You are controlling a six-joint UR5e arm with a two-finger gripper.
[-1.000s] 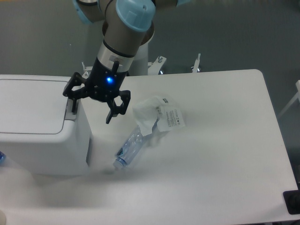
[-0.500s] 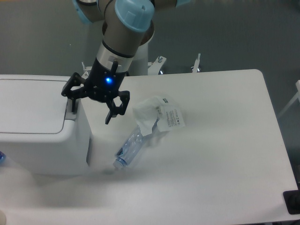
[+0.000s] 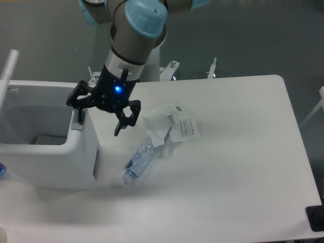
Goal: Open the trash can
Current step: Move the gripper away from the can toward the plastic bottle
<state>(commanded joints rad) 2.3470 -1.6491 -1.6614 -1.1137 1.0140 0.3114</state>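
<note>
The trash can (image 3: 55,162) is a big white boxy bin at the left of the table. Its lid (image 3: 7,76) stands swung up at the far left edge, and the hollow inside shows. My gripper (image 3: 98,124) hangs at the bin's right rim, open, with one black finger (image 3: 80,112) on the grey push tab (image 3: 77,121) and the other finger (image 3: 123,121) out past the bin's side. Nothing is held between the fingers.
A clear crushed plastic bottle (image 3: 140,160) lies on the white table (image 3: 228,167) just right of the bin. A crumpled white wrapper with a label (image 3: 174,125) lies beside it. The table's right edge runs near the frame's right side.
The lid was flat and shut in both earlier frames; now it has sprung up and the bin is open. My gripper has barely moved, staying at the push tab.
</note>
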